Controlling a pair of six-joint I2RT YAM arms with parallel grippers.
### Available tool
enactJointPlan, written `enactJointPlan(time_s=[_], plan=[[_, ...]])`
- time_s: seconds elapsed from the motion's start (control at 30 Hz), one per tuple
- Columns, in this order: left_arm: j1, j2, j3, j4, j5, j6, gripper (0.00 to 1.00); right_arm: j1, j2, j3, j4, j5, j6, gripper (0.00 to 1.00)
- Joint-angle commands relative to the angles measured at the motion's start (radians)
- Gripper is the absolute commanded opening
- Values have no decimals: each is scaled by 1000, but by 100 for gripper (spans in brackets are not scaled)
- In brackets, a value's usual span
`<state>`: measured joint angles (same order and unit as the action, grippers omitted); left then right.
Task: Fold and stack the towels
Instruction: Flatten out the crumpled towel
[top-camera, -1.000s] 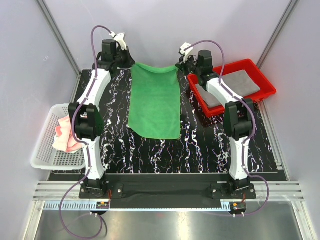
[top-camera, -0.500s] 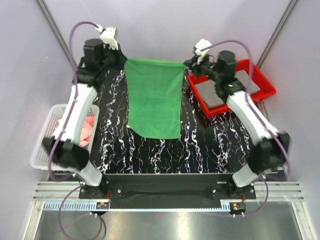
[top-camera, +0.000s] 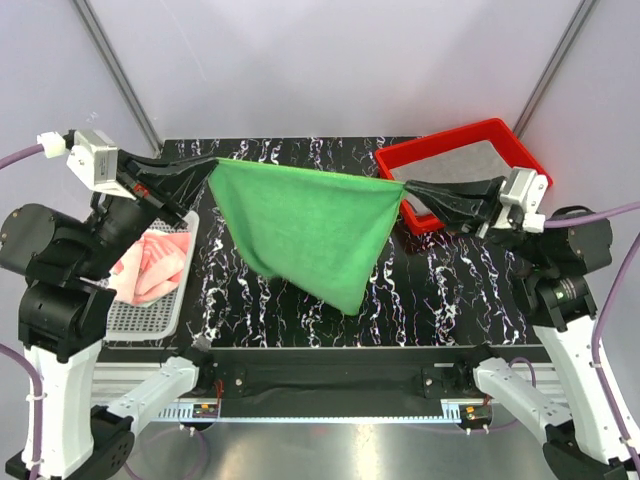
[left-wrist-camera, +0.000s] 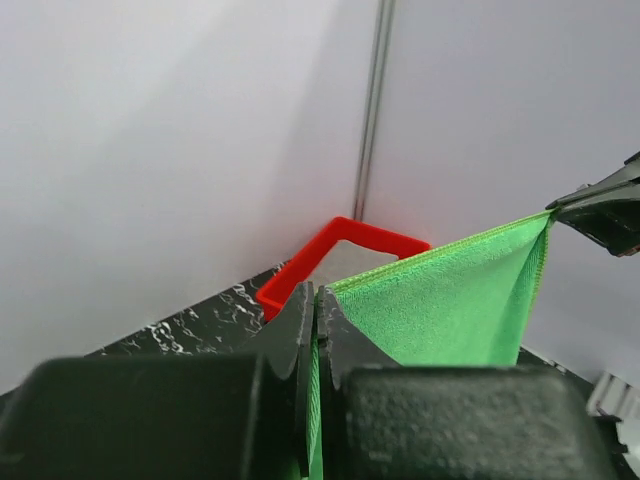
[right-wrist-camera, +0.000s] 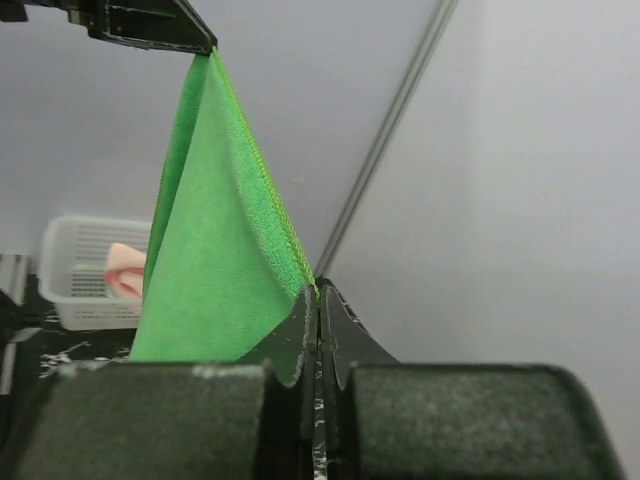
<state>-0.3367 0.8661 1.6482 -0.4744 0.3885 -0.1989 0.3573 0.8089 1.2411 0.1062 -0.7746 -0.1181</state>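
The bright green towel (top-camera: 305, 225) hangs in the air, stretched between both grippers above the black marbled table (top-camera: 460, 290). My left gripper (top-camera: 212, 166) is shut on its left top corner. My right gripper (top-camera: 404, 188) is shut on its right top corner. The towel sags to a point near the table's middle. In the left wrist view the green towel (left-wrist-camera: 460, 300) runs from my jaws to the right gripper (left-wrist-camera: 553, 208). In the right wrist view the towel (right-wrist-camera: 215, 250) runs up to the left gripper (right-wrist-camera: 208, 46). The grey towel (top-camera: 455, 165) lies in the red tray (top-camera: 440, 145). The pink towel (top-camera: 155, 265) lies in the white basket (top-camera: 140, 318). The pale blue-white towel is out of view.
The red tray stands at the back right of the table, also in the left wrist view (left-wrist-camera: 330, 250). The white lattice basket sits off the table's left edge, also in the right wrist view (right-wrist-camera: 85, 275). Grey walls enclose the cell.
Both arms have risen and swung toward the camera, lifting the green towel off the table. Most of it lay on the table a second ago and now hangs stretched between the grippers.
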Motion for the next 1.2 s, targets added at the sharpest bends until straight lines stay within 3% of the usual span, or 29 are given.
enactJointPlan(time_s=[0.0, 0.17, 0.37, 0.5, 0.63, 0.77, 0.9, 1.17], plan=[[16, -13, 53, -24, 12, -53, 0, -14, -85, 14, 38, -34, 155, 0], [16, 22, 70, -50, 1, -50, 0, -14, -79, 83, -25, 7, 94, 0], [16, 126, -33, -30, -143, 30, 0, -14, 48, 48, -82, 161, -103, 0], [22, 261, -53, 16, -273, 85, 0, -15, 237, 14, -11, 218, -179, 0], [85, 466, -15, 63, -283, 112, 0, -20, 455, 44, 92, 261, -251, 0], [166, 677, 37, 158, -258, 102, 0, -66, 787, 240, 125, 242, -288, 0], [202, 898, 174, 149, -240, 122, 0, -90, 1055, 455, 127, 166, -284, 0], [226, 1186, 435, 154, -182, 148, 0, -100, 1421, 785, 151, 104, -255, 0]])
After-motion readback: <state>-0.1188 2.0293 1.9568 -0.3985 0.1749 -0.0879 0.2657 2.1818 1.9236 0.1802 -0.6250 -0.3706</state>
